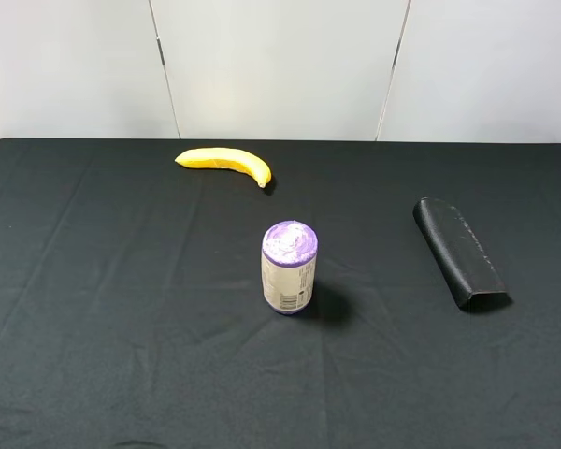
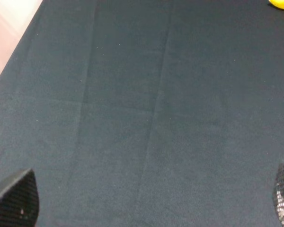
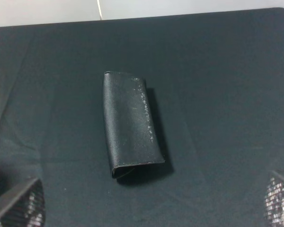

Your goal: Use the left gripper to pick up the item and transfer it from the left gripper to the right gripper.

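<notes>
Only the fingertips of each gripper are visible, at the lower corners of the wrist frames. Left gripper [image 2: 151, 208]: two dark fingertips [image 2: 16, 198] with fine mesh-textured pads. Right gripper [image 3: 154, 205]: two dark fingertips [image 3: 21, 205] with paler, speckled mesh-textured pads.

Bare cloth [image 1: 122, 309] around case [image 1: 457, 251]; can [image 1: 289, 267] well apart.

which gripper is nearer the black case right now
Right. The black case lies ahead of the right gripper; the left gripper sees only cloth and a banana tip.
</notes>
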Motion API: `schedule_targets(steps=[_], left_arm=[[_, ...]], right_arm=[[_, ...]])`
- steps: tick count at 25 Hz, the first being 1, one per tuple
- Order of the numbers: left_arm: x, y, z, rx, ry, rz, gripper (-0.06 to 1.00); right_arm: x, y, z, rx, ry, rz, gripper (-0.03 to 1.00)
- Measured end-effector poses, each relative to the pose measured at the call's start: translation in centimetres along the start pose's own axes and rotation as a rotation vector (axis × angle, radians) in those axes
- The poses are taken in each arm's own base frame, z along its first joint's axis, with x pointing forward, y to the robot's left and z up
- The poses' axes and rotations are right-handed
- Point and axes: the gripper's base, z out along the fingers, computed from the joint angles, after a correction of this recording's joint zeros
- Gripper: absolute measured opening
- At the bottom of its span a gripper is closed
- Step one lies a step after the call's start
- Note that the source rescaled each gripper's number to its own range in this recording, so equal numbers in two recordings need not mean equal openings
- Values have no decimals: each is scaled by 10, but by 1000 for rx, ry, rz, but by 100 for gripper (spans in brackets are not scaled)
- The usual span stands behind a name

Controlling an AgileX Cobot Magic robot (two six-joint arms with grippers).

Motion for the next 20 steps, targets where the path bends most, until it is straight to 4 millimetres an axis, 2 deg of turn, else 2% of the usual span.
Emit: schedule_targets(steps=[20], left_arm=[[0,0,0,0,0,1,98]], right_arm=[[0,0,0,0,0,1,100]])
